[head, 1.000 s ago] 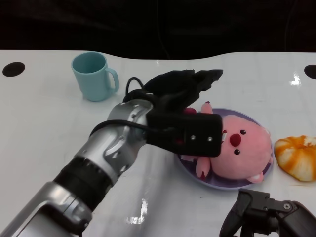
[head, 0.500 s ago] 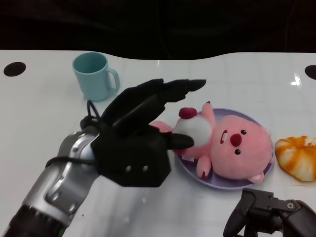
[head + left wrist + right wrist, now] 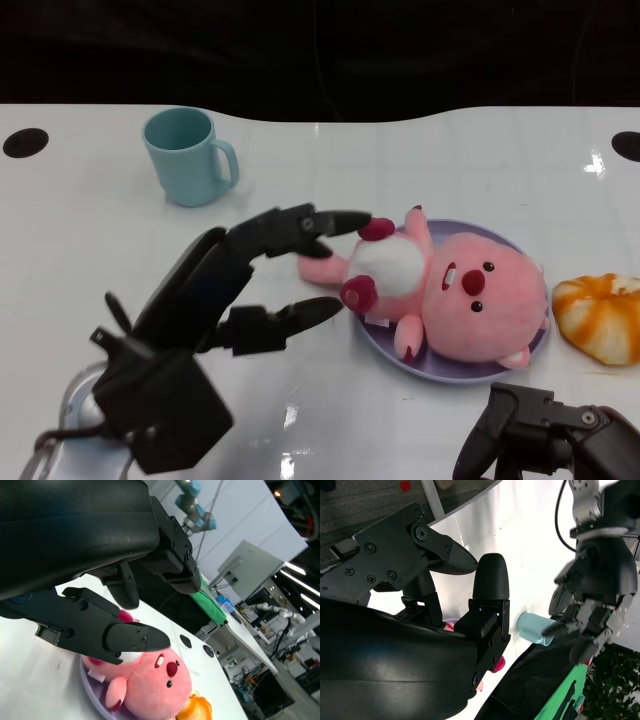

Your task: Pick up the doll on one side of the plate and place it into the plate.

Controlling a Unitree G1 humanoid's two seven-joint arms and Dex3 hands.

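Observation:
The pink doll [image 3: 450, 290] lies on its back in the purple plate [image 3: 450, 368], its feet hanging over the plate's left rim. My left hand [image 3: 220, 290] hovers just left of it with fingers spread and nothing in them; the fingertips end close to the doll's feet. The left wrist view shows those fingers [image 3: 120, 635] above the doll [image 3: 155, 680] and the plate's rim [image 3: 92, 697]. My right hand [image 3: 550, 440] sits low at the table's front edge, below the plate, its fingers [image 3: 487, 590] closed and holding nothing.
A teal mug [image 3: 190, 155] stands at the back left. An orange and white soft thing [image 3: 600, 315] lies just right of the plate. Two dark holes [image 3: 25, 142] mark the table's far corners. Bare white table lies in front of the mug.
My left hand has drawn back from the doll toward me and to the left. The doll stays lying in the plate. The right hand has not moved.

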